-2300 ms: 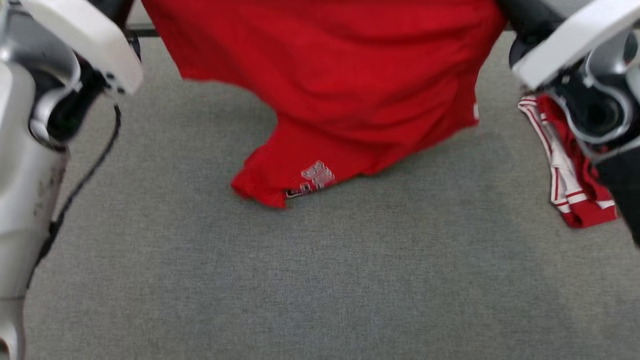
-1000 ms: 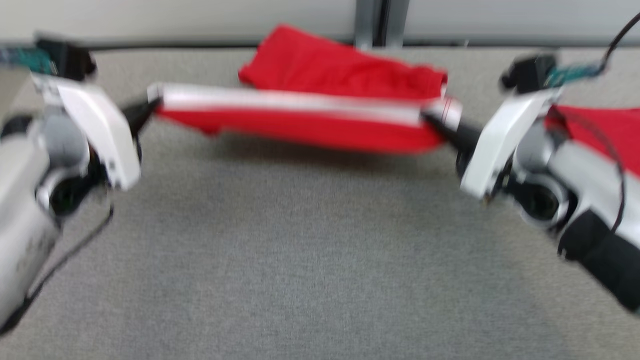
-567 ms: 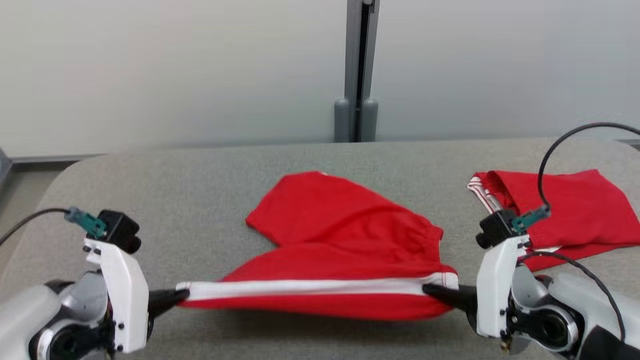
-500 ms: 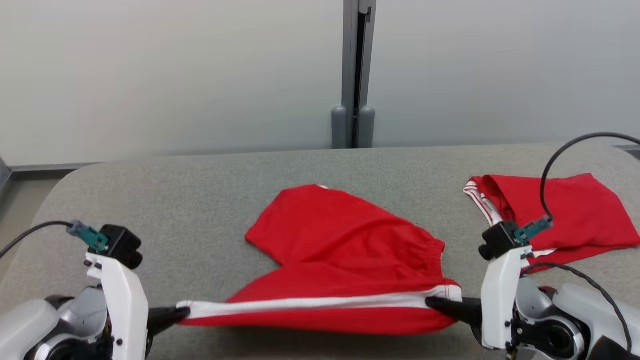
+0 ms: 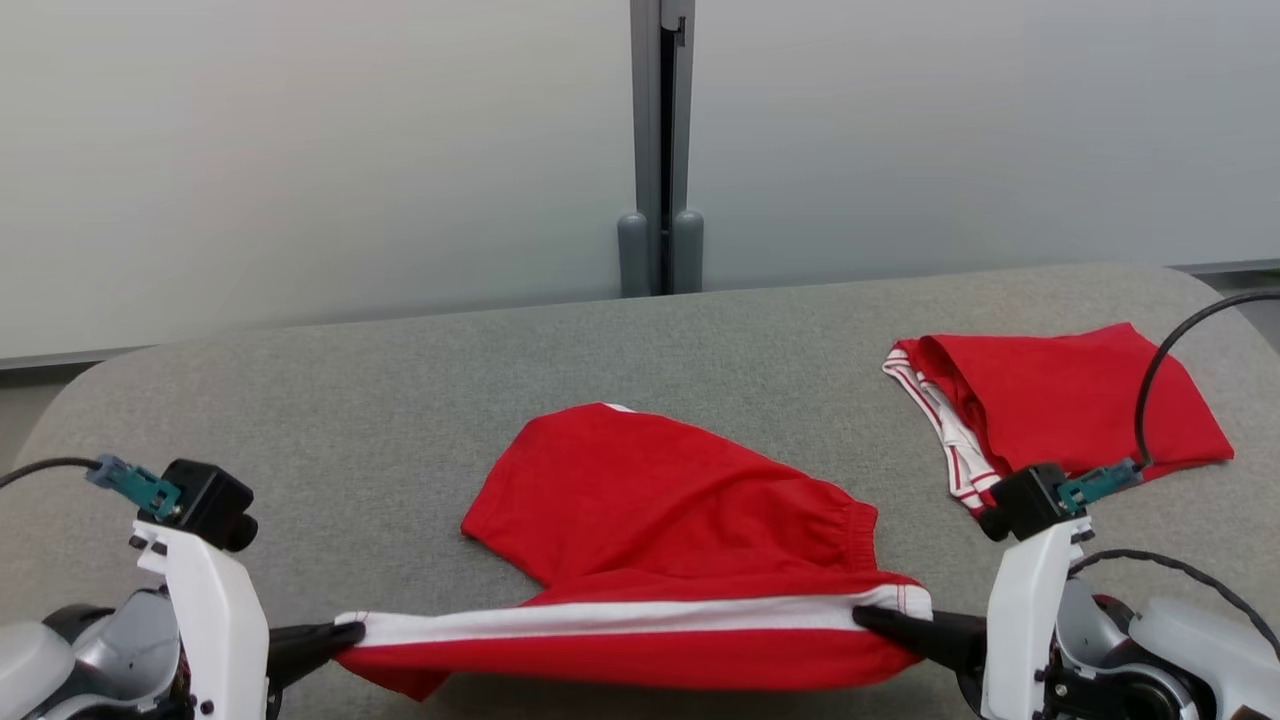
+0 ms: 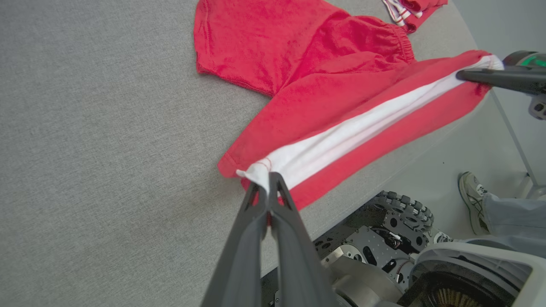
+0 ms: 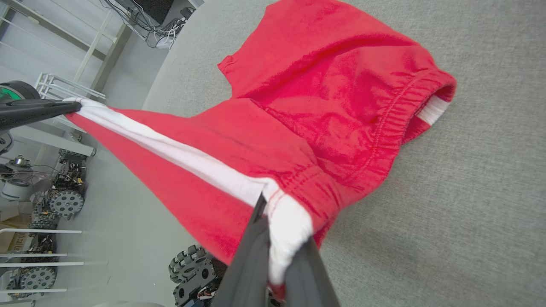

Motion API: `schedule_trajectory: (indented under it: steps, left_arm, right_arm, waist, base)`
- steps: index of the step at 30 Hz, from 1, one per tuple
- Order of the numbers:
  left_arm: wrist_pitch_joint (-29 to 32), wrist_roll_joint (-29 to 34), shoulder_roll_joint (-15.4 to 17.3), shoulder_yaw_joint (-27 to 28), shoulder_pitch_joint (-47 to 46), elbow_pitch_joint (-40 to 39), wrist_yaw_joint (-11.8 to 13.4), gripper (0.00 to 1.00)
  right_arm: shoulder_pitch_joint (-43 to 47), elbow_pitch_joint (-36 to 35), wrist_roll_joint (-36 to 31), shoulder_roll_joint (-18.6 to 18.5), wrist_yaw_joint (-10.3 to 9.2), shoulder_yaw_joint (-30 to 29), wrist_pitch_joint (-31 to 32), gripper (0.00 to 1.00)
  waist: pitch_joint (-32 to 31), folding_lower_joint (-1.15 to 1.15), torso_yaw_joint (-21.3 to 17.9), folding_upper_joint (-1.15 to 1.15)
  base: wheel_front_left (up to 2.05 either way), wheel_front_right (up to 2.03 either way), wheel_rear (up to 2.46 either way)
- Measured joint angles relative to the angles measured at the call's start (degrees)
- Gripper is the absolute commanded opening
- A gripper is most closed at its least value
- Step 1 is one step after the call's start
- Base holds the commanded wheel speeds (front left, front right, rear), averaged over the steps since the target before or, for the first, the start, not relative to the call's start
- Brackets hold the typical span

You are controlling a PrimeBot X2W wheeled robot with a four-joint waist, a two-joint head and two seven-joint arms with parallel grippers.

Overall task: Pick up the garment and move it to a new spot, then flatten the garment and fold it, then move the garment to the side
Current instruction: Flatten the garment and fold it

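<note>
Head view: left gripper (image 5: 345,632) clenched on hem end of white side stripe (image 5: 620,620); right gripper (image 5: 868,618) clenched on waistband end of same stripe. Stripe stretched taut between them, held over near table edge. Rest of red shorts (image 5: 650,500) lies on grey table (image 5: 350,400), far leg spread flat. Second red garment (image 5: 1070,400) lies at far right, apart. Left wrist view: person's shoe (image 6: 471,194) on floor past table edge.

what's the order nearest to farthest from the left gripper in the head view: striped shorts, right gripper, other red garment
1. striped shorts: pinched in the left gripper, at the stripe's left end
2. right gripper: at the stripe's other end
3. other red garment: far right, beyond the right gripper
</note>
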Motion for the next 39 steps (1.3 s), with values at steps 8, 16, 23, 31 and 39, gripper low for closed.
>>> schedule_trajectory:
  steps: [8,16,23,31,39]
  left_arm:
    - [3.89,0.21,-3.31,1.2,-6.13,6.79,-2.35,0.0]
    - [6.65,3.02,-9.0,2.97,-16.11,16.0,-5.45,0.0]
    - [5.28,7.23,-14.6,4.08,-24.09,23.72,-8.43,0.0]
    - [2.5,11.84,-20.95,3.25,-30.43,34.5,-11.24,0.0]
    - [0.75,13.76,-24.9,1.66,-33.72,42.35,-12.48,0.0]
  right_arm:
    - [-3.48,2.23,0.01,2.88,0.0,-2.27,-0.3,0.0]
    - [-6.95,3.92,-0.19,5.17,0.0,-5.63,-3.21,0.0]
    - [-8.11,4.37,-0.43,5.94,0.0,-8.8,-7.33,0.0]
    - [-8.67,6.15,-2.14,7.87,0.0,-10.14,-10.22,0.0]
    - [-10.82,8.33,-3.61,11.47,0.0,-10.43,-11.0,0.0]
  waist:
    - [4.5,0.0,-1.97,0.0]
    - [10.65,0.0,-3.18,0.0]
    - [16.41,0.0,-4.34,0.0]
    - [22.98,0.0,-6.4,0.0]
    - [26.74,0.0,-8.32,0.0]
  base:
    - [0.0,0.0,0.0]
    - [0.0,0.0,0.0]
    - [0.0,0.0,0.0]
    - [0.0,0.0,0.0]
    - [0.0,0.0,0.0]
